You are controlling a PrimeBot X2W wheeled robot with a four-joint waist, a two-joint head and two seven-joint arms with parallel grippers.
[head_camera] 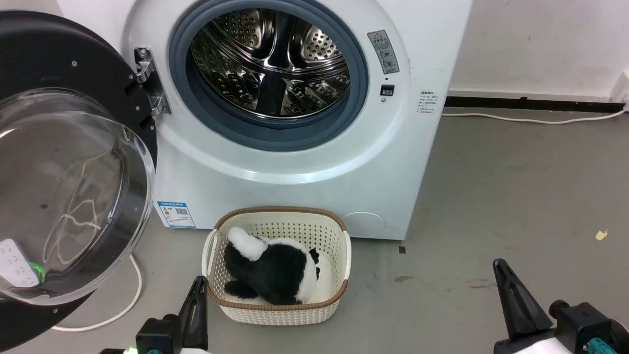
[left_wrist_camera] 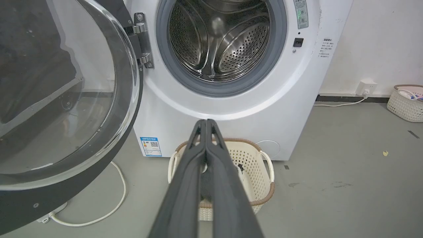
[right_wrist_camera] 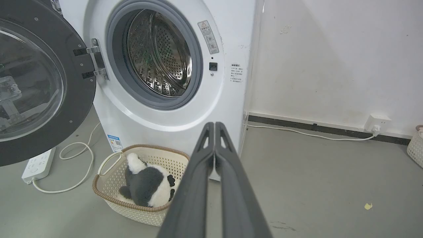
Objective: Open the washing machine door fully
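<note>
Left of the white machine (head_camera: 295, 167), the washing machine door (head_camera: 69, 172) hangs swung wide off its hinge (head_camera: 147, 81), clear of the steel drum (head_camera: 270, 64), so the opening looks done or nearly so. Left tool (left_wrist_camera: 206, 123) and right tool (right_wrist_camera: 214, 125) each have fingers pressed together on nothing, well apart from the door; its far edge is cut off and reflections muddle its surface, so any swing left is hard to judge

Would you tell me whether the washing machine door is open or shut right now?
Open: the washing machine door stands swung out on its hinge, leaving the steel drum fully exposed.
</note>
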